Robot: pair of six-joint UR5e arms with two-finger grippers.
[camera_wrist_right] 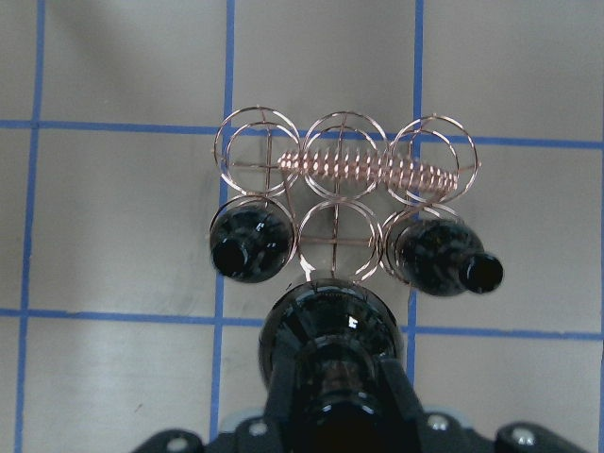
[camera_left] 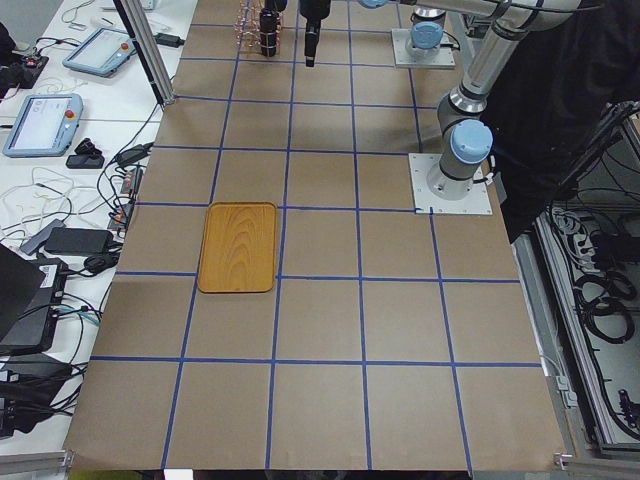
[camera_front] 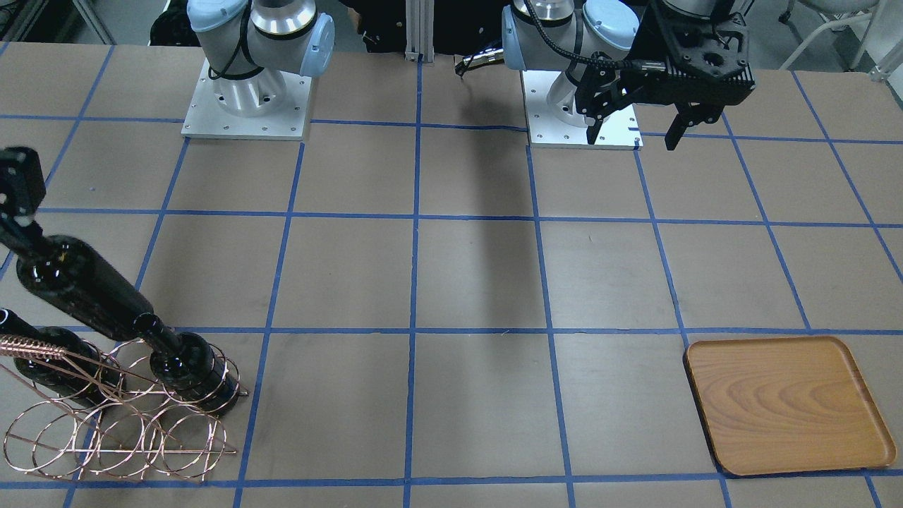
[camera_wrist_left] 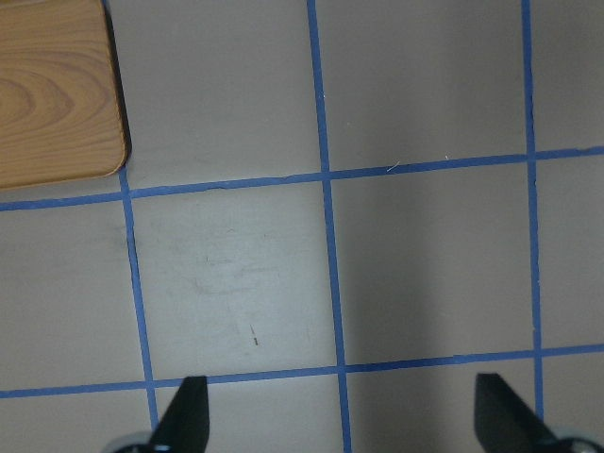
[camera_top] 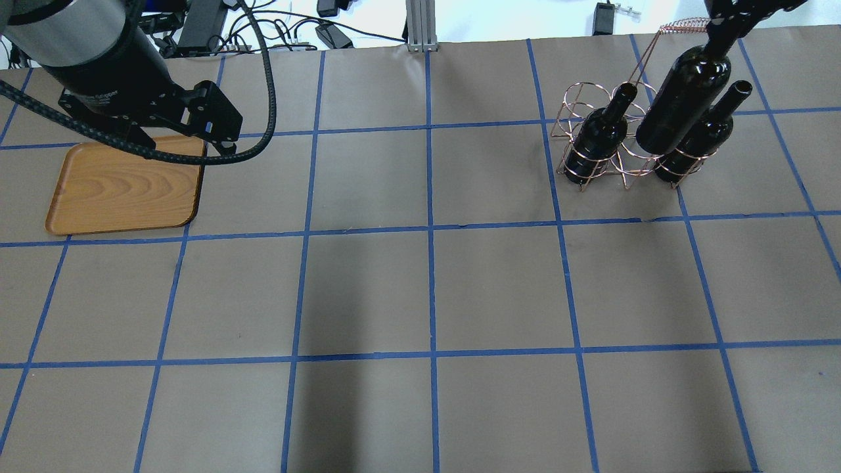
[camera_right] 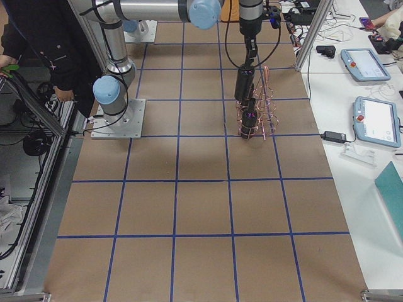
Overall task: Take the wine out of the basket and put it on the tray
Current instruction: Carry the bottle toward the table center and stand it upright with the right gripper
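Note:
My right gripper (camera_front: 20, 212) is shut on the neck of a dark wine bottle (camera_front: 81, 289) and holds it tilted just above the copper wire basket (camera_front: 123, 441). In the overhead view the held bottle (camera_top: 683, 98) hangs over the basket (camera_top: 591, 172), between two more bottles (camera_top: 599, 135) (camera_top: 698, 141) that stand in its loops. The right wrist view looks down the held bottle (camera_wrist_right: 326, 330) at the basket's coiled handle (camera_wrist_right: 368, 168). The wooden tray (camera_top: 125, 187) lies empty at the far left. My left gripper (camera_wrist_left: 342, 420) is open and empty, above the table beside the tray (camera_wrist_left: 52, 94).
The table is brown with a grid of blue tape lines. The two arm bases (camera_front: 247, 106) (camera_front: 578, 113) stand on plates at the robot's edge. A post (camera_top: 418, 26) and cables lie beyond the far edge. The tray (camera_front: 783, 406) and basket sit at opposite ends.

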